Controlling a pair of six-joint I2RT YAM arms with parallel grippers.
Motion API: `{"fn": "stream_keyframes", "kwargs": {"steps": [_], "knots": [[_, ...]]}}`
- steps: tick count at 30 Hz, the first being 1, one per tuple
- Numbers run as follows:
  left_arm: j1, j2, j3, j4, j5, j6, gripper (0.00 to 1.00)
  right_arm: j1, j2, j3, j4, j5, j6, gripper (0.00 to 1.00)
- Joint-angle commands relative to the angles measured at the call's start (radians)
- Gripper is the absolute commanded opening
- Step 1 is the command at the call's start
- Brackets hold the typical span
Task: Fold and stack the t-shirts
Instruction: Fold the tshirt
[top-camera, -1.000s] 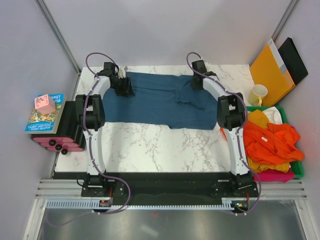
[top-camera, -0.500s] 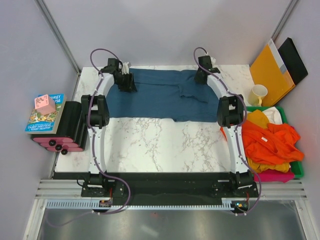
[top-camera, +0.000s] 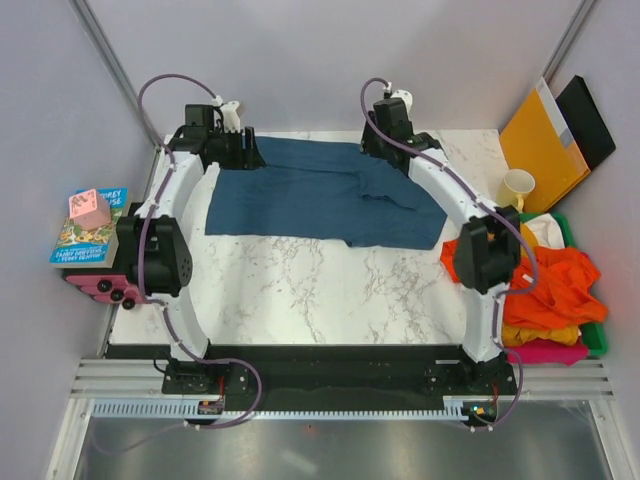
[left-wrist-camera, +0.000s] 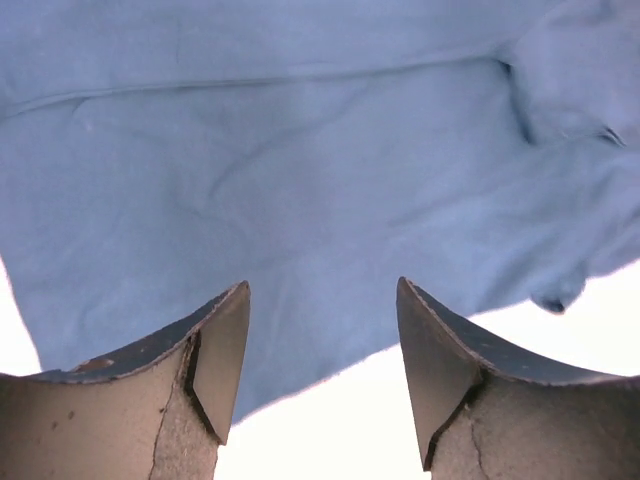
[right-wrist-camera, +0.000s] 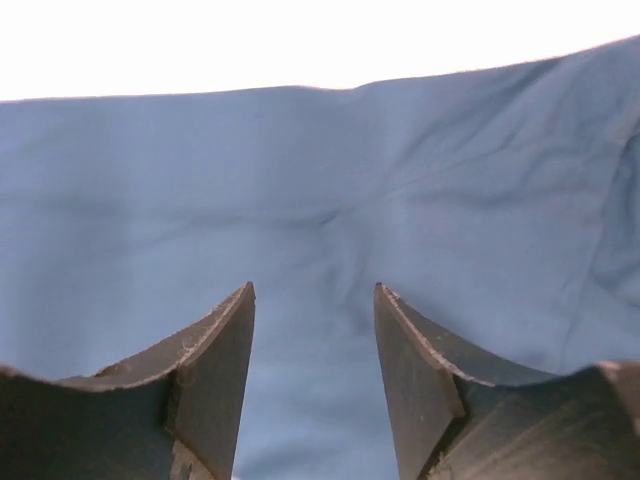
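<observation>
Dark teal t-shirt (top-camera: 320, 195) spread flat on table (top-camera: 300, 290), toward 12 o'clock. Left gripper (left-wrist-camera: 320, 300) over its 10 o'clock corner, right gripper (right-wrist-camera: 313, 295) at 1 o'clock edge; both with fingers apart, empty. Cloth looks soft, light, limp: pinch corners or hem.

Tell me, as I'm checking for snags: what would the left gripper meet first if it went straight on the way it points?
The dark blue t-shirt spread on the table: the left gripper, jaws open, points at it with nothing between. How near is unclear.
</observation>
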Motion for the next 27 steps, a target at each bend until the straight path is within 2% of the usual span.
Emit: {"fn": "stream_keyframes", "kwargs": {"steps": [1,2,3,6,9,14,18,22,27], "knots": [[-0.004,-0.174,-0.215,0.017,-0.01,0.116,0.66,0.099,-0.27,-0.314,-0.023,0.08,-0.006,0.57],[-0.004,-0.197,-0.305,0.017,-0.009,0.152,0.65,0.114,-0.306,-0.386,-0.021,0.077,0.023,0.56],[-0.004,-0.218,-0.348,0.017,-0.012,0.166,0.64,0.133,-0.341,-0.525,-0.021,0.09,0.047,0.52],[-0.001,-0.294,-0.494,0.035,-0.023,0.197,0.62,0.216,-0.481,-0.778,0.019,0.164,0.139,0.47],[0.01,-0.344,-0.578,0.059,-0.015,0.2,0.61,0.292,-0.558,-0.905,0.014,0.23,0.234,0.43],[0.029,-0.386,-0.634,0.071,0.012,0.191,0.6,0.394,-0.601,-0.976,-0.012,0.322,0.337,0.4],[0.033,-0.389,-0.646,0.072,0.022,0.182,0.61,0.421,-0.562,-1.002,-0.023,0.339,0.382,0.45],[0.034,-0.363,-0.643,0.077,0.022,0.174,0.61,0.421,-0.494,-1.011,0.002,0.362,0.39,0.49],[0.033,-0.298,-0.612,0.077,0.02,0.147,0.6,0.418,-0.362,-0.941,0.014,0.37,0.376,0.5]]}}
